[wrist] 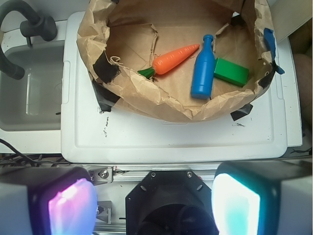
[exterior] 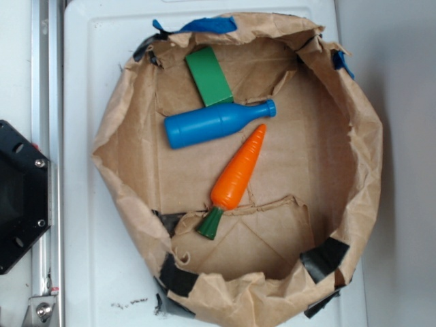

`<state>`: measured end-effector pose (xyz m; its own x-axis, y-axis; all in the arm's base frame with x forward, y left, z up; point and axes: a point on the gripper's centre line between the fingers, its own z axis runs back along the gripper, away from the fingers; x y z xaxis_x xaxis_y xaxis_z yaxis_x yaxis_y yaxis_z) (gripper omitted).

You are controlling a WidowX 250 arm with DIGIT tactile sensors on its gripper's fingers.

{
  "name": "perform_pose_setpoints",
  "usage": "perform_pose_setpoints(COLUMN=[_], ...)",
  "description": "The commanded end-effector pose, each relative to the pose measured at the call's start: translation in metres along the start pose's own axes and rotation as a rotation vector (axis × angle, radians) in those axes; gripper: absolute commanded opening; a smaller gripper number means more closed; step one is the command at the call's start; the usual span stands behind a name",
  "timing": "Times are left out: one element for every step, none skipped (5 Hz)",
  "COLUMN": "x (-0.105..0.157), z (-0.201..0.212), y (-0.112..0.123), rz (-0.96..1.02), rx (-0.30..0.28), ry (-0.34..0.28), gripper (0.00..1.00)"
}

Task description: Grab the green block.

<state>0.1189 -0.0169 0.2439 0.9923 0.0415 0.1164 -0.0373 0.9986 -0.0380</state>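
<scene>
Your gripper (wrist: 154, 205) hangs wide open, holding nothing, well short of the paper bowl (wrist: 146, 95). The green block (wrist: 231, 72) lies just right of the blue bottle (wrist: 203, 68), touching it, long axis crosswise to the bottle

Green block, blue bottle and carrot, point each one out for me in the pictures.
green block (exterior: 209, 75): exterior view, middle of its flat top face.
blue bottle (exterior: 204, 125): exterior view, middle of its body.
carrot (wrist: 175, 59): wrist view, middle of the orange part.
</scene>
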Motion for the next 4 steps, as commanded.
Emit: perform_pose_setpoints(x=[0.0, 0.041, 0.063, 0.084], z=[0.0, -0.01, -0.021, -0.04], y=[0.0, 0.005, 0.011, 0.022], rz=[0.0, 0.0, -0.086, -0.313], rx=[0.0, 0.005, -0.026, -0.042], ry=[0.0, -0.033, -0.045, -0.078], gripper=[1.0, 1.0, 1.0, 1.0])
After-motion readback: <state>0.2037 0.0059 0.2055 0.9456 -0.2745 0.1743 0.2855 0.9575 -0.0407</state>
